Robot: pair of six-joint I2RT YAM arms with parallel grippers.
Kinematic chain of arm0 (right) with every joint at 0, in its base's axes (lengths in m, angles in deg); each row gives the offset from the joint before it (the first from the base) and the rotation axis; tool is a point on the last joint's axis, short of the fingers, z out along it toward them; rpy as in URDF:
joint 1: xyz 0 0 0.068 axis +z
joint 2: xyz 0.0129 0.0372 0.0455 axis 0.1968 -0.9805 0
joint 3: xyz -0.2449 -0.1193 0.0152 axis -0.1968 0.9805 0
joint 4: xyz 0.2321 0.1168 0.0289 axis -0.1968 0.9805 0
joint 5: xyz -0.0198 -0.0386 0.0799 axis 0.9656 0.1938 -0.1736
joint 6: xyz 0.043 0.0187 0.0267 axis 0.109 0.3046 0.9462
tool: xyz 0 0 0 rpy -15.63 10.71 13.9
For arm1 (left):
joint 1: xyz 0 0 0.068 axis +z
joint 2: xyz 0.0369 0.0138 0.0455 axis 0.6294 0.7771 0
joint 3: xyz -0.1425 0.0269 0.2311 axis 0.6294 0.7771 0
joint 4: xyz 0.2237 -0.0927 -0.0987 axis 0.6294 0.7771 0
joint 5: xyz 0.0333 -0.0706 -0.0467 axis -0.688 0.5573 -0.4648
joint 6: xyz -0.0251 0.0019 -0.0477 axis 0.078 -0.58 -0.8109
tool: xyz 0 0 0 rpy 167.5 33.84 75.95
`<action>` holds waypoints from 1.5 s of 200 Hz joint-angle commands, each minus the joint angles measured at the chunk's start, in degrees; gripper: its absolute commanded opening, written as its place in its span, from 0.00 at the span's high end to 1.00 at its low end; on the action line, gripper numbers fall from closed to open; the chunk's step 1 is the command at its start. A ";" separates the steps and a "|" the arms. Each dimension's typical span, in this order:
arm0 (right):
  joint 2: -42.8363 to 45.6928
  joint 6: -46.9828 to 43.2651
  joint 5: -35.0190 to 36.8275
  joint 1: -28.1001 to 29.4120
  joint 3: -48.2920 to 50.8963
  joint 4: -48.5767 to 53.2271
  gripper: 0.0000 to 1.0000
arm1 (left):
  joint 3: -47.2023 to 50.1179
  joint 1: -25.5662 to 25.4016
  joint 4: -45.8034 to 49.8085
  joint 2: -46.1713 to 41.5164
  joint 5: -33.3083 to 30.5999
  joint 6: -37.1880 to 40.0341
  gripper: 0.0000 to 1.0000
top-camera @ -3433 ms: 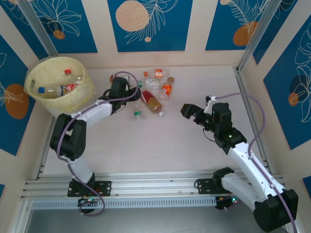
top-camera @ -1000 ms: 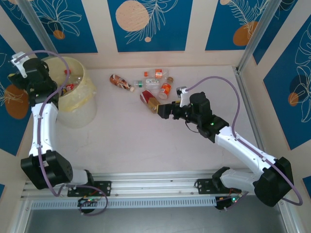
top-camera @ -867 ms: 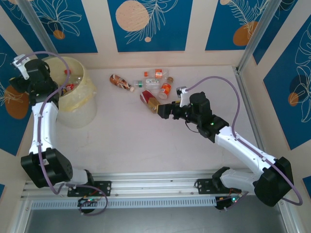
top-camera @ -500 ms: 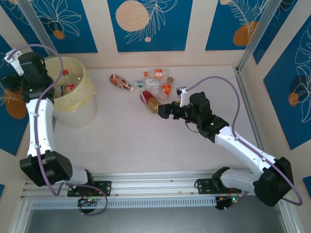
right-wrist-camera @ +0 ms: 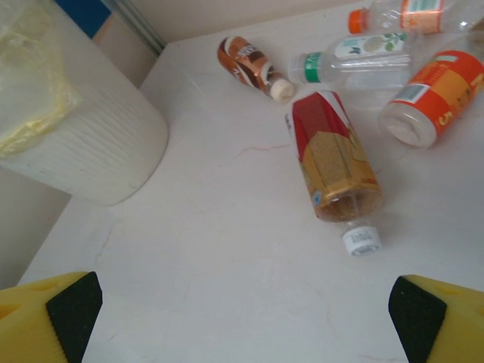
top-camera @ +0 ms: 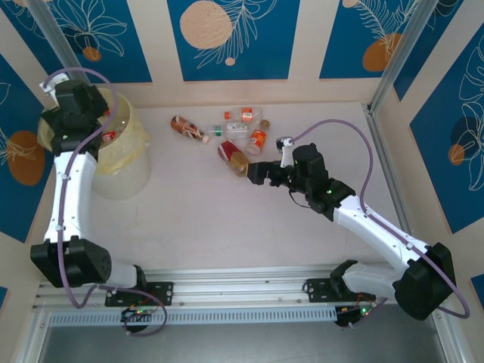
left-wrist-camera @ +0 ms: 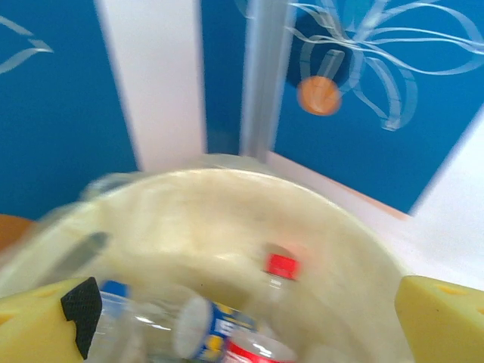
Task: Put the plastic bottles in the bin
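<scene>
The pale-yellow bin (top-camera: 121, 170) stands at the far left, and my left gripper (top-camera: 82, 119) hangs open over its mouth. Looking down from the left wrist, the left gripper (left-wrist-camera: 242, 333) holds nothing; a red-capped bottle (left-wrist-camera: 281, 266) and a blue-labelled bottle (left-wrist-camera: 206, 333) lie inside the bin (left-wrist-camera: 227, 204). My right gripper (top-camera: 254, 172) is open just right of a red-and-gold bottle (top-camera: 234, 157). In the right wrist view that bottle (right-wrist-camera: 333, 162) lies ahead of the open right gripper (right-wrist-camera: 242, 318), its white cap (right-wrist-camera: 361, 240) towards me.
Behind it lie a brown bottle (right-wrist-camera: 246, 64), a clear green-capped bottle (right-wrist-camera: 355, 60), an orange-labelled bottle (right-wrist-camera: 431, 94) and an orange-capped one (right-wrist-camera: 401, 15). The bin's outer wall (right-wrist-camera: 83, 144) is at left. Blue-patterned walls enclose the table.
The left gripper has opened fully and swung left, over the bin's mouth. The right gripper has edged slightly towards the red-and-gold bottle.
</scene>
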State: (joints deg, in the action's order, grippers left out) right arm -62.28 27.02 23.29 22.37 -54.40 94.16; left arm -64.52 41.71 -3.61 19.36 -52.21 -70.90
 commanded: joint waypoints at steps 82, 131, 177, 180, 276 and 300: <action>5.03 9.18 10.08 -3.02 2.99 4.55 0.00 | 6.72 -22.22 -9.60 1.43 6.13 -5.90 0.00; 9.00 11.62 11.34 -4.35 6.01 4.54 0.00 | 4.10 -28.80 -9.47 9.15 5.16 -7.11 0.00; 12.87 11.37 9.64 -5.27 8.59 3.66 0.00 | 3.60 -30.65 -8.72 16.07 11.50 -13.81 0.00; 13.24 10.58 8.24 -5.36 8.92 2.83 0.00 | 3.30 -30.73 -8.49 16.72 12.17 -14.11 0.00; 16.88 6.42 1.70 -5.02 10.13 1.27 0.00 | -7.00 -31.34 4.67 32.12 17.03 -32.14 0.00; 17.46 6.65 2.64 -5.03 10.26 1.59 0.00 | -7.46 -31.72 4.80 34.75 17.86 -35.33 0.00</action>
State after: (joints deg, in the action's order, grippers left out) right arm -46.19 33.97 24.69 17.12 -44.72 95.58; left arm -69.92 11.02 -2.67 51.40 -35.19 -99.51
